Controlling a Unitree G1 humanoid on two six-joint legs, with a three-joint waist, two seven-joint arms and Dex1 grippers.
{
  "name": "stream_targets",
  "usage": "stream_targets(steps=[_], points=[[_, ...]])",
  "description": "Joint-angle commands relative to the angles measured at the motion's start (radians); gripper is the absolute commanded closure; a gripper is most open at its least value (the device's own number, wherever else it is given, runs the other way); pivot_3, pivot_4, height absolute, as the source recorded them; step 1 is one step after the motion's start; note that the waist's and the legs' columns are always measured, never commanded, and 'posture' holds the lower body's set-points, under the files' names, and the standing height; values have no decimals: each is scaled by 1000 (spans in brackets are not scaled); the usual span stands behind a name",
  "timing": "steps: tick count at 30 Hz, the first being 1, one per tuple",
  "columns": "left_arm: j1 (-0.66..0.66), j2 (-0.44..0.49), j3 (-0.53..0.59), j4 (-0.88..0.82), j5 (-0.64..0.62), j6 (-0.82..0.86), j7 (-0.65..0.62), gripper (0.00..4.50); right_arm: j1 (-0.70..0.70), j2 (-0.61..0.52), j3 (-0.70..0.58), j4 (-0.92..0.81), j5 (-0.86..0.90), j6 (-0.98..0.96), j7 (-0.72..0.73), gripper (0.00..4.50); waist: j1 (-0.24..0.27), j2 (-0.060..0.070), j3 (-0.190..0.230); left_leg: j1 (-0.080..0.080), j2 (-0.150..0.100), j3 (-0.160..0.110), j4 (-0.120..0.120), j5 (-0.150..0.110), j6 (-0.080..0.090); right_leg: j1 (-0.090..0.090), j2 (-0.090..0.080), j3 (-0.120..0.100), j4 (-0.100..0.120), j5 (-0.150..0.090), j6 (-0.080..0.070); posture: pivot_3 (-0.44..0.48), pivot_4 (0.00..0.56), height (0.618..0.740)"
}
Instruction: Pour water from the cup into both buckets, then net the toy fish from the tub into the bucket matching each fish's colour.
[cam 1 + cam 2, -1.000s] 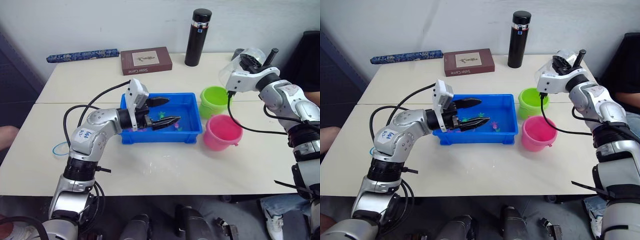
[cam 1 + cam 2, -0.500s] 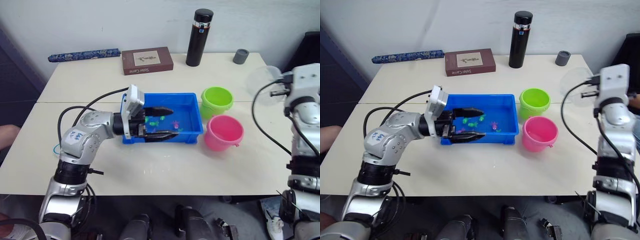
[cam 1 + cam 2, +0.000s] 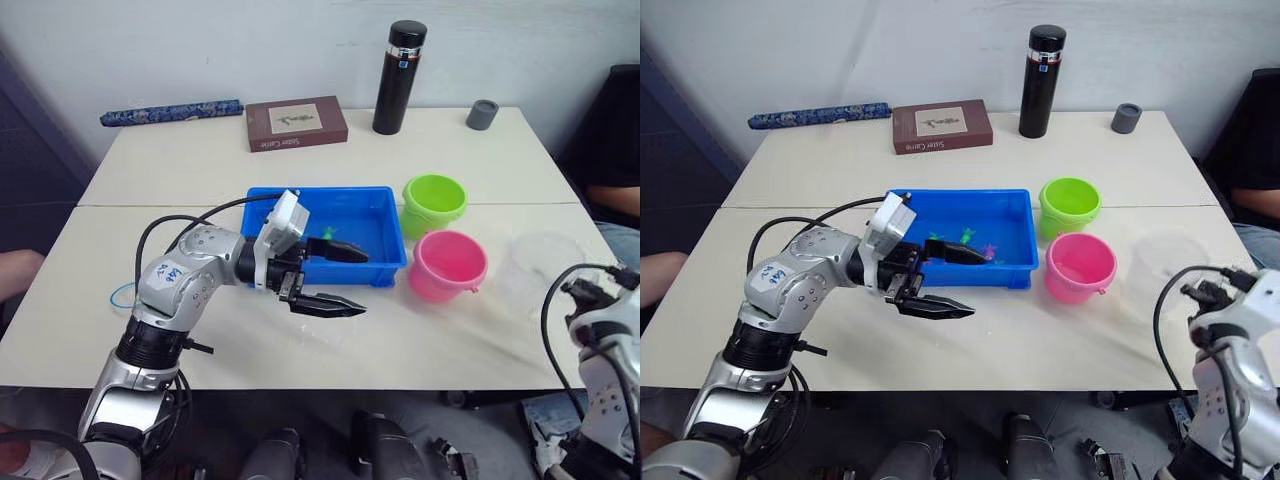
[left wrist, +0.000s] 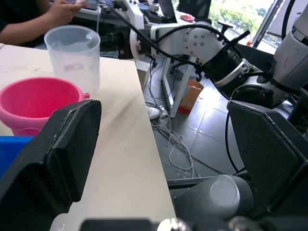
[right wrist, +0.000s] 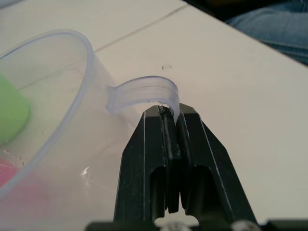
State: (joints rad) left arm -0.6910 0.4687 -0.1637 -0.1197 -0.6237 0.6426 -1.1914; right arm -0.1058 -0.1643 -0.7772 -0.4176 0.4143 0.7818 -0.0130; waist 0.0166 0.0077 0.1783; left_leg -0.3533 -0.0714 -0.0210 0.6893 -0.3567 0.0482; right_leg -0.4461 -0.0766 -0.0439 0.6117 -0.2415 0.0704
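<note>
Cup (image 3: 540, 262) upright near table's right edge, beside pink bucket (image 3: 447, 264) | right end effector (image 5: 172, 115) pinched on its handle | left end effector (image 3: 345, 278) wide open, empty, over tub's (image 3: 360, 215) front rim | release cup gently, retreat straight; fetch net next.

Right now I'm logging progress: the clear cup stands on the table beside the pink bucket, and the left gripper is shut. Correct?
Not quite. The left gripper is open, as the left eye view shows. The cup is still held by the right gripper beside the pink bucket.
</note>
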Motion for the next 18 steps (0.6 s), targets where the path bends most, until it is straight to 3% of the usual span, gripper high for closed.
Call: stream_targets(steps=[1, 6, 10, 16, 18], points=[[-33, -15, 1, 9, -1, -18, -14, 0, 47, 56, -11, -46, 19, -88, -39, 4487, 0, 0, 0, 0, 0, 0, 0, 0, 0, 0, 0, 0, 0, 0, 0, 0, 150, 740], [-63, -38, 7, 34, -16, 0, -17, 0, 97, 89, -7, 13, 23, -173, -49, 4487, 1, 0, 0, 0, 0, 0, 0, 0, 0, 0, 0, 1, 0, 0, 0, 0, 150, 740], [-92, -45, 7, 54, -25, 13, -31, 0, 162, 102, 14, -10, 27, -215, -51, 3164, 4, 0, 0, 0, 0, 0, -1, 0, 0, 0, 0, 1, 0, 0, 0, 0, 150, 740], [-103, -56, 3, 79, -11, 7, -45, 0, 313, 109, 68, -181, 15, -196, -67, 72, 4, 1, -1, 1, 0, 1, -2, 0, 0, 0, 0, 1, -1, 0, 0, 0, 150, 740], [-106, -60, 4, 88, -7, 4, -46, 0, 361, 91, 89, -228, 2, -185, -64, 72, 4, 1, -1, 1, 0, 1, -3, 0, 0, 0, 0, 2, -1, 0, 0, 0, 150, 740]])
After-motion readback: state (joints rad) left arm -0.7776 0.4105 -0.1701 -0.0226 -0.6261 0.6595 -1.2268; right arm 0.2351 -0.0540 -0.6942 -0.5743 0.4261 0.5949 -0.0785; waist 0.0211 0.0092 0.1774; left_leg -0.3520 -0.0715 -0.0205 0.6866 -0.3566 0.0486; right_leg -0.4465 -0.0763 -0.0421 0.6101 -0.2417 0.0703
